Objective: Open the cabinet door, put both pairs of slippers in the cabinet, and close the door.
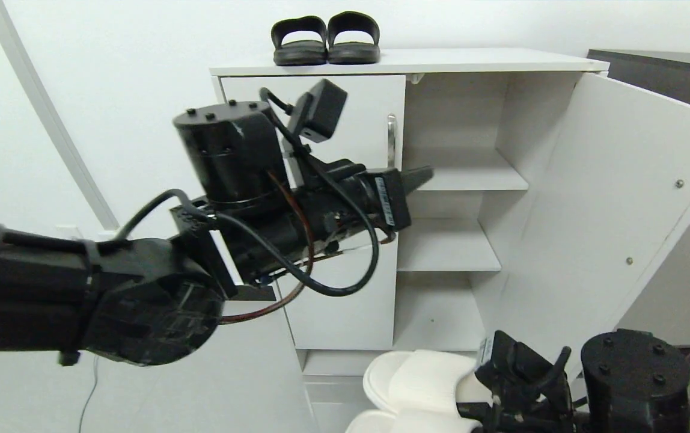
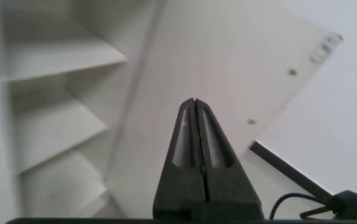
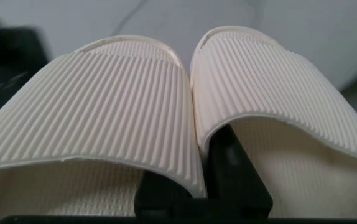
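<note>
White slippers (image 3: 122, 112): you carry the pair side by side, ribbed straps toward the lens, low in front of the cabinet's (image 1: 471, 60) open half, toes aimed left, across the cabinet's front.
Right gripper (image 1: 492, 391): clamped on the white pair where the two straps meet, so one grip carries both.
Left gripper (image 2: 194, 127): fingers pressed together on nothing, held high at the edge of the opening, just beside the handle (image 1: 391, 141) of the closed door. It is on the move, just passing there.
Open door (image 1: 609, 210): swung wide to your right, baring the shelves (image 1: 447, 246).
Black slippers (image 1: 325, 39): on the cabinet top above the closed door, well apart from both grippers. This pair is yet to be stowed.
Step in hand: judged as placing the white pair on a lower shelf.
</note>
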### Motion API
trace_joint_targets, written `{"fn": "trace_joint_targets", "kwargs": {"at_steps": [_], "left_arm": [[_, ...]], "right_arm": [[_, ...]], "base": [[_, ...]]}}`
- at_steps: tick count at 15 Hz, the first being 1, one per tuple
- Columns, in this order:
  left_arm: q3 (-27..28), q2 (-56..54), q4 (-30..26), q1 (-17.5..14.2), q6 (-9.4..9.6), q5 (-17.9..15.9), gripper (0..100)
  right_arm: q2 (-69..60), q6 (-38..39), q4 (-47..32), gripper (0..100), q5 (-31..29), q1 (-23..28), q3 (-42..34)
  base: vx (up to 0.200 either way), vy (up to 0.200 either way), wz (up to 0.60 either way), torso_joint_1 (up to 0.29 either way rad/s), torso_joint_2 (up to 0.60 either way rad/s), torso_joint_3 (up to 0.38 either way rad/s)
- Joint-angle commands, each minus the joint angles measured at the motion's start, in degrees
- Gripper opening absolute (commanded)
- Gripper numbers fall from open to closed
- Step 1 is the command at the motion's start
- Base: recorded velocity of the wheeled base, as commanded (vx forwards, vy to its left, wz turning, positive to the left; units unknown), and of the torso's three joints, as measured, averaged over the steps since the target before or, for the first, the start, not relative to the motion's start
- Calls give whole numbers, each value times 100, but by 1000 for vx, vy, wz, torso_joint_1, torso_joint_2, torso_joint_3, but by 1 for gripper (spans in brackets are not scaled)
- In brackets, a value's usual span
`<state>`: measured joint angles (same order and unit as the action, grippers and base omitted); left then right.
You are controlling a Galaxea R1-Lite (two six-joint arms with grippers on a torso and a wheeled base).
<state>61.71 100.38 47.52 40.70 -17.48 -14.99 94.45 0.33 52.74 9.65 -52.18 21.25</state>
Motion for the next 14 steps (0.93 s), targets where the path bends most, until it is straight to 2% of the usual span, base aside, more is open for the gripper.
{"fn": "trace_joint_targets", "kwargs": {"at_steps": [1,2,5,7,8,10,11,13,14], "left_arm": [[-660,-1020,-120,-731,-1,14,0],[-1073,-1583,-313,-1047,8,155,0],[-1899,-2963,-1078,-1557,228,770,0],[-2603,-4351,-2001,-2137,773,1280,0],[-2796,-4712,-2282,-2269,913,1429,0],[-3183,-5573,-3003,-2515,1344,1860,0],[-3332,-6232,-3530,-2691,1625,2387,0],[-3350,-6803,-3961,-2814,1704,2871,0],[-3446,-7260,-4418,-3227,1687,3169,0]], "right_arm": [[486,187,0,0,-728,102,486],[706,275,-27,0,-1343,225,784],[1102,310,-27,0,-2161,621,1347],[1418,310,-18,0,-2908,841,1734],[1471,310,-18,0,-2996,867,1795],[1532,310,-27,0,-3066,929,1892],[1550,310,-18,0,-3119,964,1909],[1541,310,-18,0,-3136,981,1909],[1523,310,-9,0,-3145,981,1909]], "base": [[0,0,0,0,0,0],[0,0,0,0,0,0],[0,0,0,0,0,0],[0,0,0,0,0,0],[0,0,0,0,0,0],[0,0,0,0,0,0],[0,0,0,0,0,0],[0,0,0,0,0,0],[0,0,0,0,0,0]]}}
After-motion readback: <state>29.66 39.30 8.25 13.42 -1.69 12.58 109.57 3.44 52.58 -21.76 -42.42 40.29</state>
